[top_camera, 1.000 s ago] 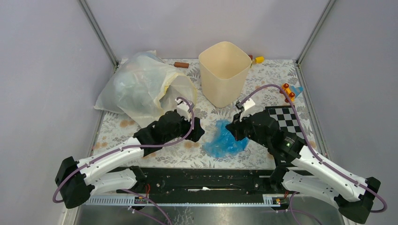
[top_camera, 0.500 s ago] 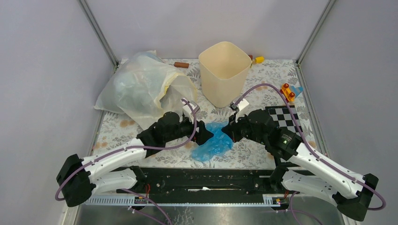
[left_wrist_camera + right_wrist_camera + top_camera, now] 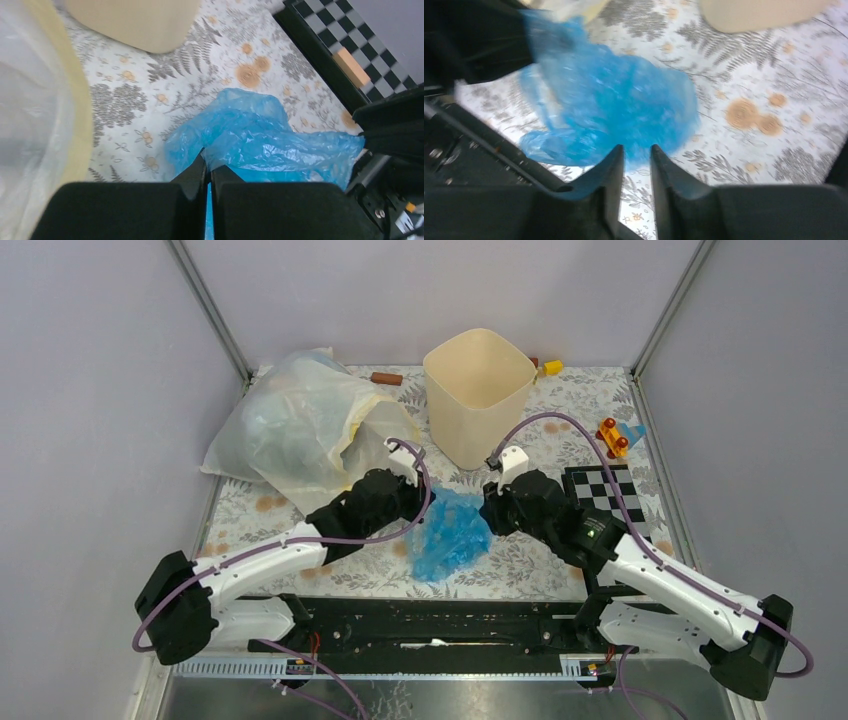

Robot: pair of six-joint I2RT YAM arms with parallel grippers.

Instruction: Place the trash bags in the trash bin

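Observation:
The crinkled light-blue trash bag (image 3: 450,532) hangs above the flowered cloth between my two grippers, in front of the cream trash bin (image 3: 478,400). My left gripper (image 3: 425,510) is at the bag's left edge. In the left wrist view its jaws (image 3: 209,162) are shut on a fold of the bag (image 3: 270,135). My right gripper (image 3: 487,512) is at the bag's right edge. In the right wrist view it (image 3: 637,149) stands slightly open, bare cloth shows in the gap, and the bag (image 3: 614,100) hangs just beyond its tips. The bin stands upright.
A large clear and pale-yellow plastic bag (image 3: 300,430) fills the back left. A checkered board (image 3: 605,495) lies at the right under my right arm. Small toys (image 3: 612,437) sit near the right edge, and a brown stick (image 3: 386,378) lies left of the bin.
The left gripper moved right to the bag and shut on its edge. The right gripper came open. The bag shifted left and toward the bin.

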